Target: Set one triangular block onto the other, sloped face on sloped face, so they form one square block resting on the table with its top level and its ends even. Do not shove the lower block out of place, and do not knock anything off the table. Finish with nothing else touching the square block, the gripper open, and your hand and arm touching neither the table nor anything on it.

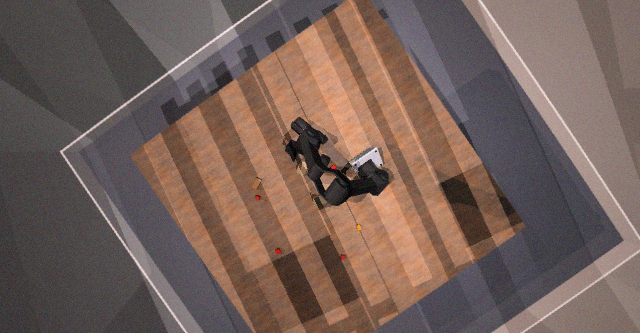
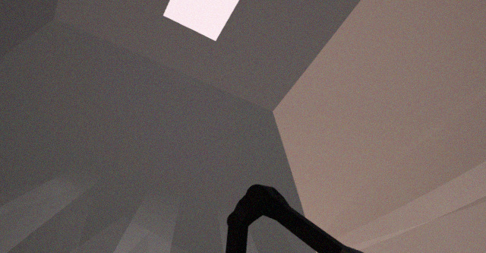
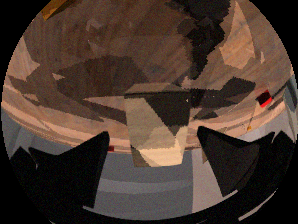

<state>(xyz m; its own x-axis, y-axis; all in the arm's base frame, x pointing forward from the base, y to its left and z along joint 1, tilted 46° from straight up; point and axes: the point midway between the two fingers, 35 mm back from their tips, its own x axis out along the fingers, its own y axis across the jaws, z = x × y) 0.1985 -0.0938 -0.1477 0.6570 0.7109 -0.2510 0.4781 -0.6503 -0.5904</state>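
My black gripper (image 3: 153,131) is open in the wrist view, its fingers far apart and holding nothing. A pale wooden block (image 3: 157,117) shows beyond and between the fingertips, part of its face in shadow. Its exact distance from the fingers cannot be told. In the top view, one pale block (image 1: 303,166) shows partly under the arm, and a wooden block (image 1: 318,201), in shade, lies just beside the arm's elbow. The arm hides parts of this area. Which faces of the blocks are sloped is too small to tell. The exterior view shows only the arm (image 2: 262,201).
A small tan piece (image 1: 256,183) lies further left beside a red cube (image 1: 257,198). Other red cubes (image 1: 278,251) (image 1: 343,256) and an orange one (image 1: 358,227) lie on the table. Another red cube (image 1: 333,167) is close to the arm, near its white base plate (image 1: 369,157).
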